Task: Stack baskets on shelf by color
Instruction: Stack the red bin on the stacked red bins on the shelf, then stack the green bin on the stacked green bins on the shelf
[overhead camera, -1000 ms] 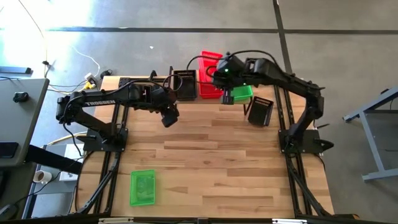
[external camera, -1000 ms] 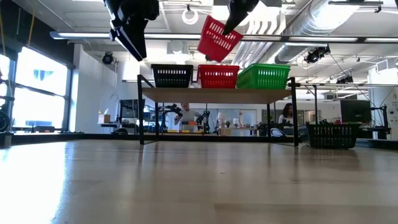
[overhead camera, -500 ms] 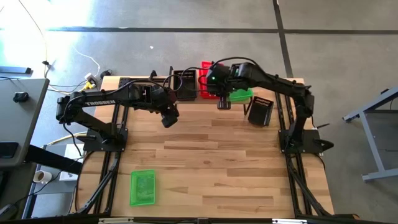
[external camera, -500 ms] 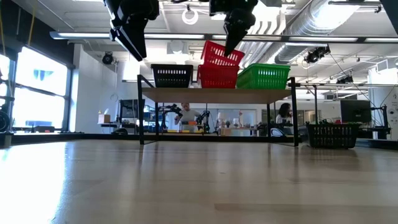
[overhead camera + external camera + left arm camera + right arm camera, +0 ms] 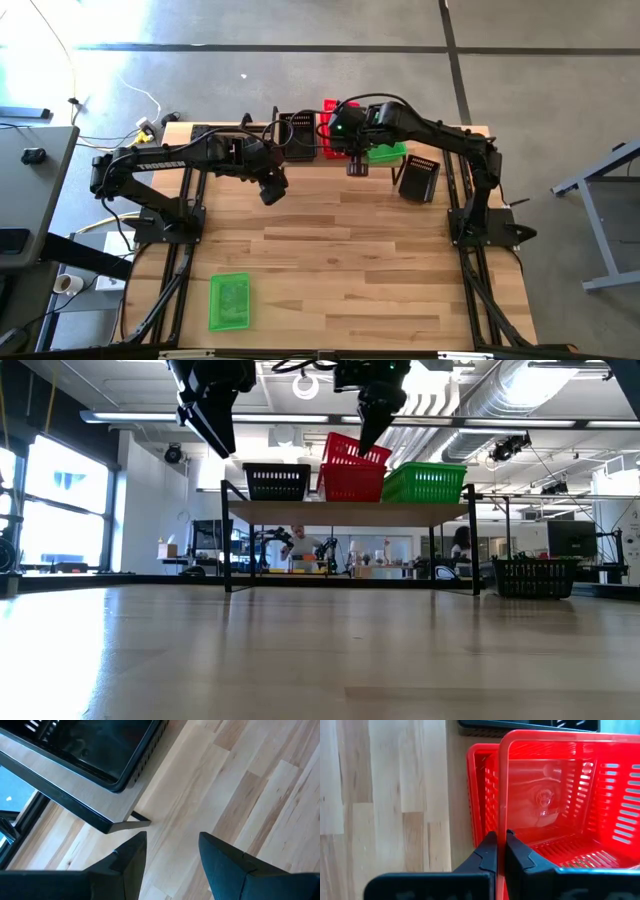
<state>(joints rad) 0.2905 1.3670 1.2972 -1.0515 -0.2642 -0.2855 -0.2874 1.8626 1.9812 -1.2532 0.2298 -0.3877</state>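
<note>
Right gripper (image 5: 501, 851) is reached over the shelf (image 5: 350, 513), fingers clamped on a tilted red basket's (image 5: 352, 452) rim; left gripper (image 5: 172, 851) is held spread, empty.

We see shelf (image 5: 350, 513) bearing black basket (image 5: 276, 482), red basket (image 5: 350, 484), green basket (image 5: 425, 484); second red basket (image 5: 355, 450) tilted, partly nested in red one. Elsewhere on table: another black basket (image 5: 418, 178), another green basket (image 5: 229, 301).
</note>
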